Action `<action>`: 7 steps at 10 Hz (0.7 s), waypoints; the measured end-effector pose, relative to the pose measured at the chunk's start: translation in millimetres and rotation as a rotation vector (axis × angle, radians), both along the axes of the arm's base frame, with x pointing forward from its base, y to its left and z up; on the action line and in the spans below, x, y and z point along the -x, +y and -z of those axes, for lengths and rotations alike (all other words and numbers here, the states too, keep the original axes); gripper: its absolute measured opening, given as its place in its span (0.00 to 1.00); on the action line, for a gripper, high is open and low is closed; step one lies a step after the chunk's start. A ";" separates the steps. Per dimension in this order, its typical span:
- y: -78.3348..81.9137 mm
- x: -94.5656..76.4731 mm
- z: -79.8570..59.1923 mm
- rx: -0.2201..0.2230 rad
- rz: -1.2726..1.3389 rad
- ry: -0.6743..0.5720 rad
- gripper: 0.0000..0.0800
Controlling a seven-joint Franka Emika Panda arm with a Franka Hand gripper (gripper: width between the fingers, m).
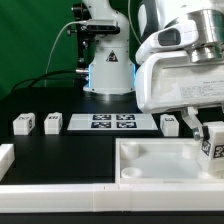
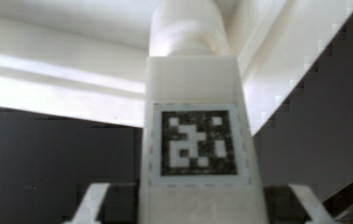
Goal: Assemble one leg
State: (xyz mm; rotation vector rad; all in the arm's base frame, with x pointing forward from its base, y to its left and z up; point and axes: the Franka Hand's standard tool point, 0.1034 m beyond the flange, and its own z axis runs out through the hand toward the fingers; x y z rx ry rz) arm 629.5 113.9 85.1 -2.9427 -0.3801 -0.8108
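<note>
My gripper point(image 1: 205, 128) is shut on a leg point(image 1: 213, 141), a small white post with a black-and-white tag. It holds the leg just above the far right part of the large white tray point(image 1: 150, 160). In the wrist view the leg point(image 2: 198, 110) fills the middle. Its tag faces the camera and its rounded end points at the tray's white walls point(image 2: 48, 80). The gripper point(image 2: 199, 195) has one finger point(image 2: 102, 203) on each side of the leg. Whether the leg's end touches the tray is hidden.
The marker board point(image 1: 112, 122) lies in the middle of the black table. Two loose legs point(image 1: 22, 123) point(image 1: 52, 123) stand to its left in the exterior view, and one more leg point(image 1: 170, 124) to its right. A white bar point(image 1: 60, 197) runs along the front edge.
</note>
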 end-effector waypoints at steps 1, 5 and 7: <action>-0.2 -1.0 0.0 -0.001 0.001 -0.015 0.37; -2.0 -1.4 0.1 0.001 -0.002 -0.031 0.37; -2.0 -1.3 0.0 0.002 -0.002 -0.030 0.37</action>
